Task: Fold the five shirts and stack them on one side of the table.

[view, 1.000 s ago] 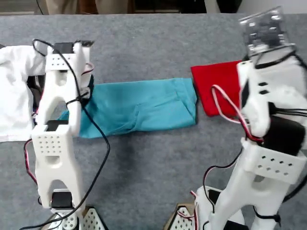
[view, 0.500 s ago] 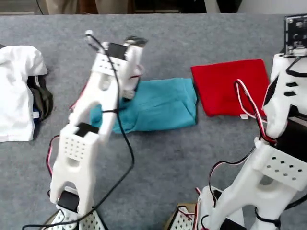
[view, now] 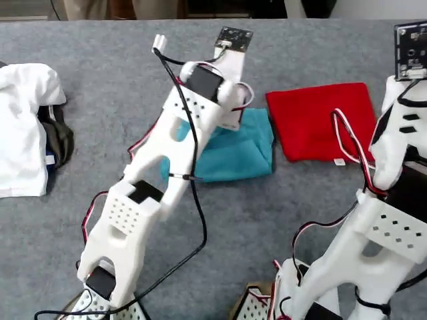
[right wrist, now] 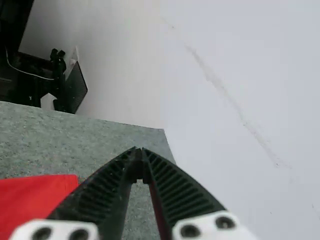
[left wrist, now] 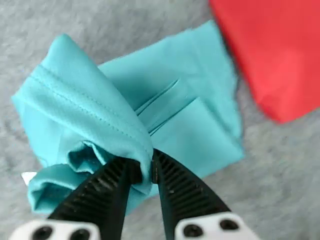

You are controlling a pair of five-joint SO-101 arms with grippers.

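Pinching the teal shirt by its bunched hem, my left fingers are clenched. My right fingers are closed, empty, near the flat red shirt.

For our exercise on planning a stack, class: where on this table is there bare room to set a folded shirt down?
Bare table lies beyond the teal shirt and red shirt at the far edge, and again on their near side. Crowded: mid-table, where the left gripper pinches the teal shirt, and around the white shirt.
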